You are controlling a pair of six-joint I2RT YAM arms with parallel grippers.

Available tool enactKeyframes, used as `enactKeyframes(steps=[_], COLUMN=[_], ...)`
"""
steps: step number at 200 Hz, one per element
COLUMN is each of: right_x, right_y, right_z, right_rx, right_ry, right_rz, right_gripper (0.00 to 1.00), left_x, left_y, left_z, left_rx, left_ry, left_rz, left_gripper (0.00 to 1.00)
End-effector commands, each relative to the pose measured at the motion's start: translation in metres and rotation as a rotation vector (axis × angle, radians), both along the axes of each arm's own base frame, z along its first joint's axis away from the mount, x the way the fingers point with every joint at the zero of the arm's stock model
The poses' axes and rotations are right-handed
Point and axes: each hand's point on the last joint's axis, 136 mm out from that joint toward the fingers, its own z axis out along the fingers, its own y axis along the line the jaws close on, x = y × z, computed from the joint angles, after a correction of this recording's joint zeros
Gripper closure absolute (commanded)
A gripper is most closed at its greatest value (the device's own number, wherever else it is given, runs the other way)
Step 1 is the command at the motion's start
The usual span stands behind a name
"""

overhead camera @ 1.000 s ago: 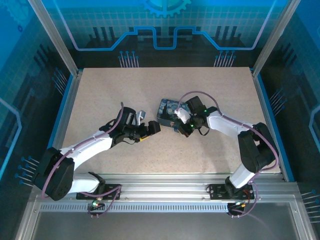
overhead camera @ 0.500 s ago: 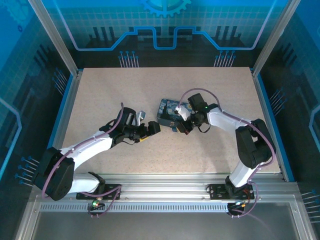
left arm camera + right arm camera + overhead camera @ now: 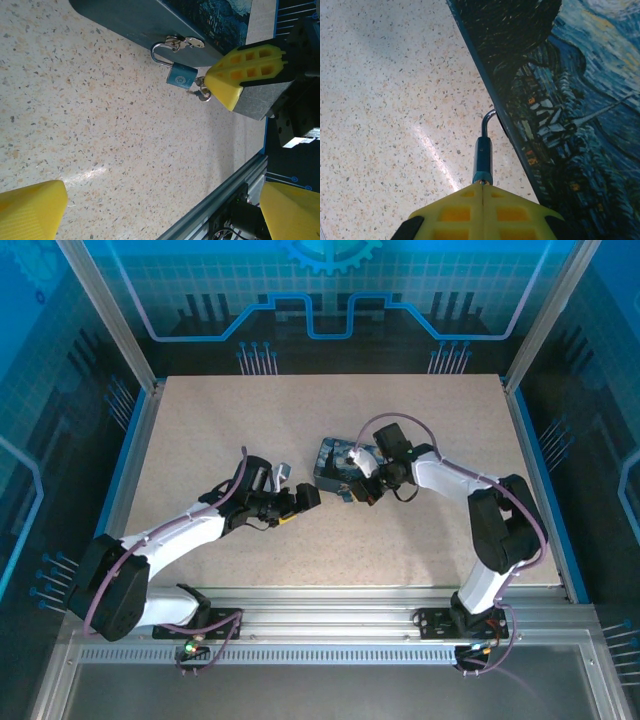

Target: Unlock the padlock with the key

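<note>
Left wrist: small blue padlock, curved steel shackle hooked on painted box, speckled table; right gripper pinching key, left gripper wide open.

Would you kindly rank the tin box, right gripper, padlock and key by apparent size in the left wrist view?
1. Tin box and right gripper: both cropped, roughly alike, so unranked.
2. Padlock.
3. Key, mostly hidden at the gripper's tip.
</note>
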Motion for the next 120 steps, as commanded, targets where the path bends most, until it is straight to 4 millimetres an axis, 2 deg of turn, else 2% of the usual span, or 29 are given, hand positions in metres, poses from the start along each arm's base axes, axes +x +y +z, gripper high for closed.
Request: enactKeyframes(steps=[1, 73, 120], right_x=[-0.002, -0.006, 0.001], right_y=[0.012, 0.027, 0.014], right_z=[0.003, 0.008, 0.026], right_rx=[0.012, 0.039, 0.096], right_ry=[0.014, 0.001, -0.023], right_rz=[0.035, 0.058, 0.0], right_gripper=[1.0, 1.0, 1.0], left_x=[-0.004, -0.004, -0.005], left_y=[0.003, 0.003, 0.004], left_z=[-0.004, -0.005, -0.004], left_rx=[0.013, 0.011, 0.014], left_ry=[0.005, 0.007, 0.004], left_rz=[0.008, 0.011, 0.012], left_gripper=[0.01, 0.01, 0.01])
